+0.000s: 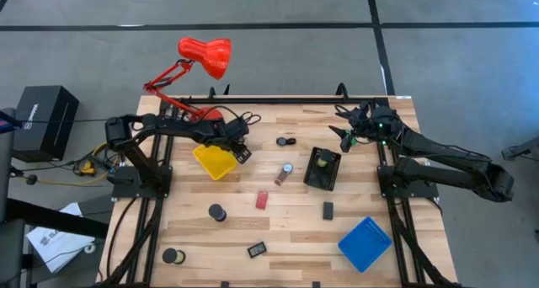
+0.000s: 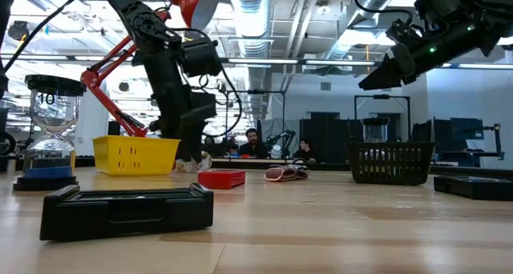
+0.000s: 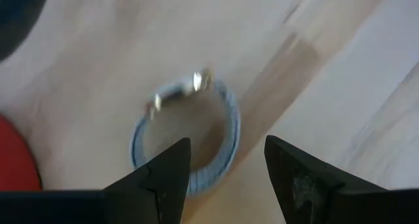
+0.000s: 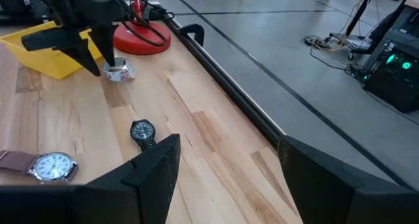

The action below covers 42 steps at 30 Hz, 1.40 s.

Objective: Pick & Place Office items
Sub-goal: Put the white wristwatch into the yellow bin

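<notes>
A small silvery-blue band ring (image 3: 186, 135) lies flat on the wood beside the yellow tray (image 1: 215, 160); it also shows in the right wrist view as ring (image 4: 119, 72). My left gripper (image 3: 226, 171) is open and points down over it, its fingers on either side of the ring's near rim. My right gripper (image 4: 226, 178) is open and raised (image 2: 385, 74) above the table's far right, near the black tray (image 1: 322, 168). Two watches (image 4: 143, 131) (image 4: 52, 165), a red block (image 1: 262, 200), black discs (image 1: 217, 211) (image 1: 173, 256) and black blocks (image 1: 328, 210) lie scattered. My left gripper comes from above, pointing down, with its open fingers (image 3: 163, 178) astride the ring's band (image 3: 222, 162), which lies flat on the table. Whether a finger touches the band, I cannot tell.
The red desk lamp's base (image 4: 141, 35) stands just behind the left gripper, at the table's far edge. A blue tray (image 1: 365, 243) sits near the right front corner. An hourglass (image 2: 48, 138) shows at the low view's left. People sit in the room beyond the table.
</notes>
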Each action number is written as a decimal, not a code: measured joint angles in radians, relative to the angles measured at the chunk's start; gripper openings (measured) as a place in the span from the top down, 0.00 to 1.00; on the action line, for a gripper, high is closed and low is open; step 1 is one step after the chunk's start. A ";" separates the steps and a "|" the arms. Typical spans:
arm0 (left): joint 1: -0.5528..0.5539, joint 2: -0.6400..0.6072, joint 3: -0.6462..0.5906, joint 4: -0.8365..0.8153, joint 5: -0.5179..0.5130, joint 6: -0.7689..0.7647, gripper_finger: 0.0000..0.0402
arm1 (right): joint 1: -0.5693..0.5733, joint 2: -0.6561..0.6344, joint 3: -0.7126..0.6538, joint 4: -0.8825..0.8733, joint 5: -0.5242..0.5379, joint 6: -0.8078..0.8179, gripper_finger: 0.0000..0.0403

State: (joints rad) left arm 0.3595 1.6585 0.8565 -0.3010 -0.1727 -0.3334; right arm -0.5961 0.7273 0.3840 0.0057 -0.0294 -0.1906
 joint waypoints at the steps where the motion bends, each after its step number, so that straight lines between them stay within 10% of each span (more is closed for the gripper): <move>1: 0.000 0.000 -0.002 0.027 -0.003 0.010 0.53 | 0.000 0.000 0.000 0.003 0.000 -0.005 0.38; 22: 0.006 0.088 -0.008 0.125 -0.020 0.064 0.54 | 0.000 0.000 0.000 0.059 0.003 -0.108 0.38; 42: -0.001 0.043 -0.006 0.166 -0.044 0.099 0.97 | 0.000 0.000 0.000 0.062 0.003 -0.070 0.38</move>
State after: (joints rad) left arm 0.3586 1.7011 0.8509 -0.1352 -0.2167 -0.2344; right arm -0.5961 0.7273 0.3840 0.0681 -0.0261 -0.2606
